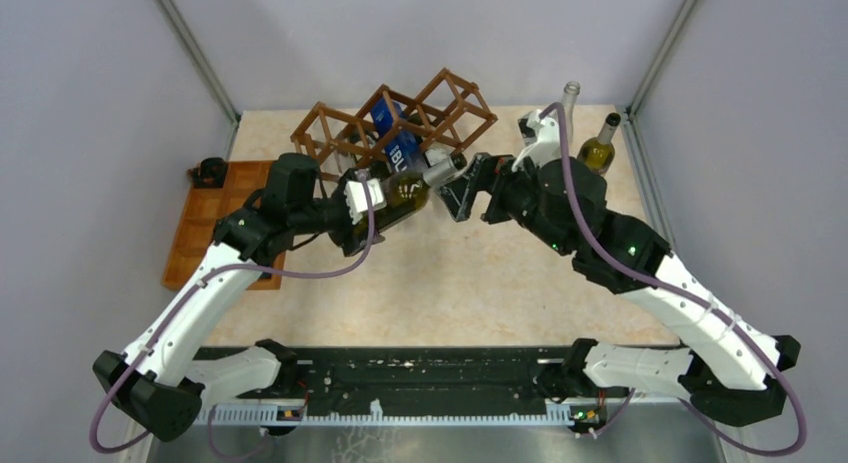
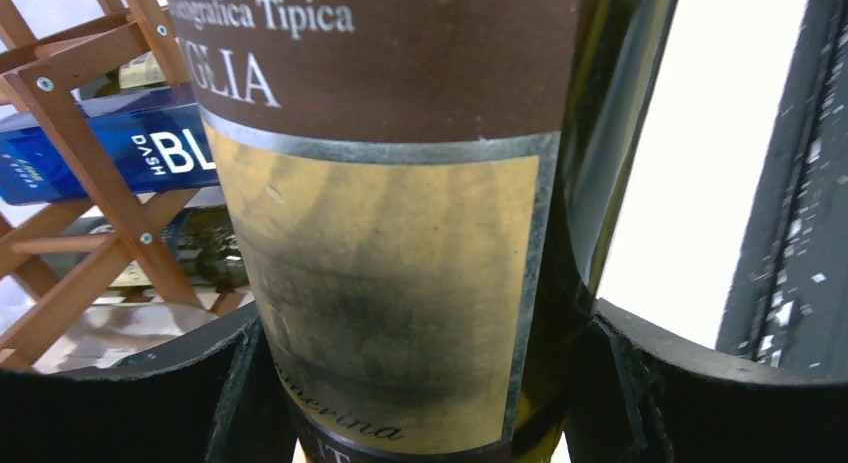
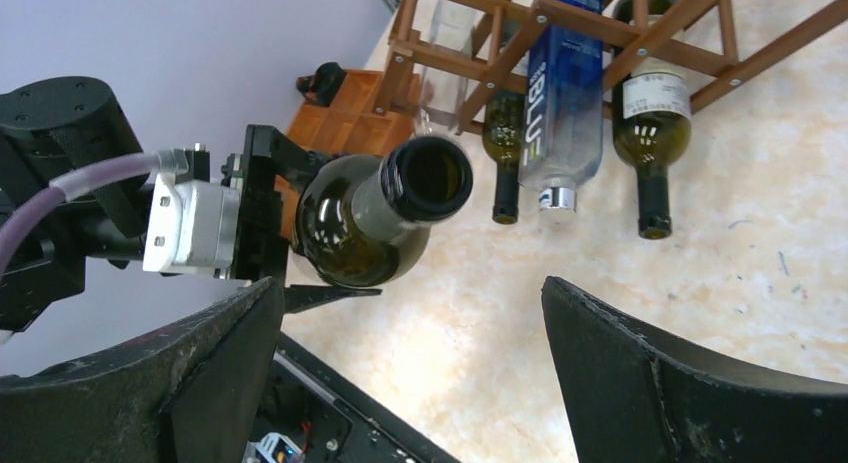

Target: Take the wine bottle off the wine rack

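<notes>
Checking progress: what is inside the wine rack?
At least three bottles lie in the wine rack, necks out: a blue-labelled bottle, a white-labelled green bottle and a dark bottle. The lattice and the frame edge hide their bases.

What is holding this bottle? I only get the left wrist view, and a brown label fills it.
Observer: The left gripper has the wine bottle by its body, lying sideways in front of the wine rack.
Operator: Is the other arm helping?
Observer: No. The right gripper is open, facing the bottle's mouth and gripping nothing.
Operator: Is the bottle corked?
Observer: No, the right wrist view looks straight into an open neck.
</notes>
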Tool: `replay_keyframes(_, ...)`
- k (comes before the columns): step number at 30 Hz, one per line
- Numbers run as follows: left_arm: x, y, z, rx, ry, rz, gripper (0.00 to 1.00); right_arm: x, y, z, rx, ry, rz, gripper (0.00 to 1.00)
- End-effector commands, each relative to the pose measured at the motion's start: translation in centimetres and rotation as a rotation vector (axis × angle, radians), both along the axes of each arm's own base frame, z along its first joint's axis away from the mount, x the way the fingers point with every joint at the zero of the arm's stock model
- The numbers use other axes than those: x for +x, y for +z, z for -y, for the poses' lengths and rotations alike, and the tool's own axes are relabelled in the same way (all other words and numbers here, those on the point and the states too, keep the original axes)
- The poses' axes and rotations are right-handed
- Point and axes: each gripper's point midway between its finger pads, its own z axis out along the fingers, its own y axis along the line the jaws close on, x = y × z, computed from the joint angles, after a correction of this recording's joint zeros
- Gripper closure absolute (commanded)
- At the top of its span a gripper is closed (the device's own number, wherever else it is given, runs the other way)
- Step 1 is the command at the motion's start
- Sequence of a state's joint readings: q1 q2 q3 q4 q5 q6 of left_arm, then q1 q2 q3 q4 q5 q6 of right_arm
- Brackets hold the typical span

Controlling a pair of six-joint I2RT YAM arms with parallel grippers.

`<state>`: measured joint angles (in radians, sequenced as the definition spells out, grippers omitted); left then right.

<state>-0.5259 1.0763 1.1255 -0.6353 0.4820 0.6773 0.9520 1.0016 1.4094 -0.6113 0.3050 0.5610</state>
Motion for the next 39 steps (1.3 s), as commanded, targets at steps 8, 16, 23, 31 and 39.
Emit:
replay_keyframes(8,-1.7,6.2,3.2,-0.259,-0.034,-0.126,1.0,3.1,4.0,-5.8,0.128,0.061,0.08,0.05)
replay_keyframes(16,-2.5,6.2,3.3,-0.281,-0.041,-0.173,1.0,4.7,4.6,-9.0,0.146,0.102,0.078,0.26)
replay_keyframes(23,-2.6,6.4,3.4,-0.294,-0.036,-0.189,0.98,5.3,4.1,-9.0,0.129,0.103,0.06,0.77)
replay_keyframes(31,-2.1,5.7,3.0,-0.251,0.017,-0.233,0.01,8.2,3.9,-2.6,0.023,-0.035,0.07,1.0)
replay_keyframes(39,-1.8,5.5,2.3,-0.193,0.062,-0.272,0.01,10.9,4.0,6.4,-0.272,-0.371,0.189,1.0)
